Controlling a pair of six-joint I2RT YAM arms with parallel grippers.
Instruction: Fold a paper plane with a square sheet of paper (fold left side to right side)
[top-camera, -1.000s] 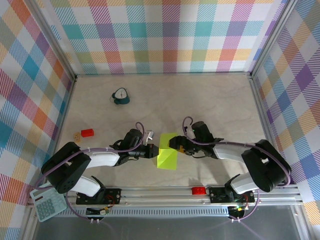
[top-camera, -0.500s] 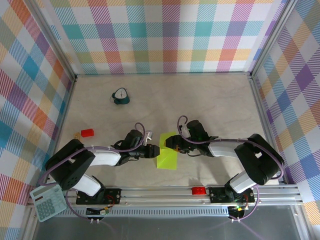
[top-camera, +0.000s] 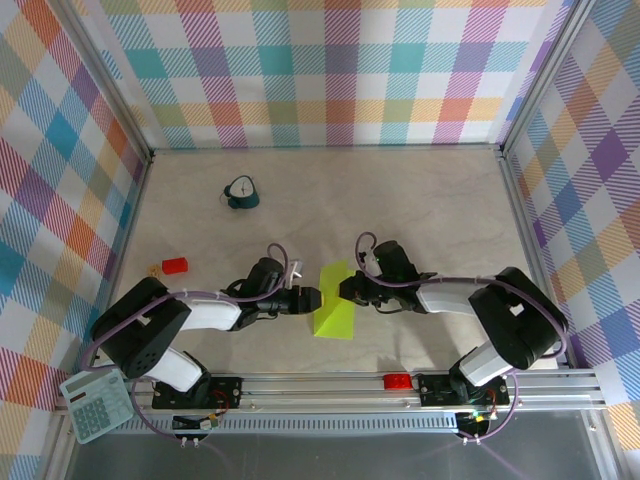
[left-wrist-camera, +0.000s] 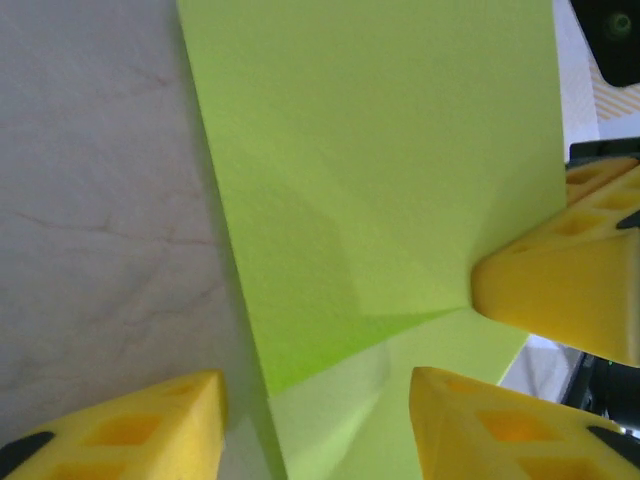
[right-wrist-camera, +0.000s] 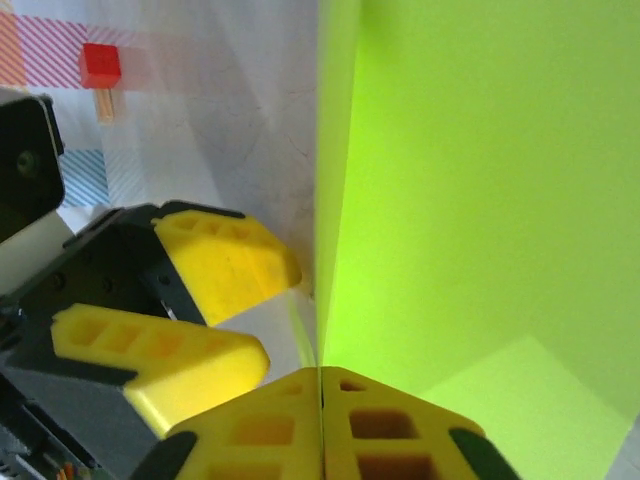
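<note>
Sheet: your square sheet of paper (top-camera: 335, 308) lay near the front of the table (top-camera: 420, 210), between both arms, one flap raised | Right gripper (right-wrist-camera: 320, 420): you had it pinched shut on the raised edge | Left gripper (left-wrist-camera: 310, 430): jaws apart astride the sheet's left edge, gripping nothing | Progress: early, I judge; the fold was only begun and no dart shape had formed.

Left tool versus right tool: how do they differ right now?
The left tool stands open, gripping nothing; the right tool is shut on the square sheet of paper. The left tool reaches in from the sheet's left, the right tool from its right. Both have yellow fingers.
</note>
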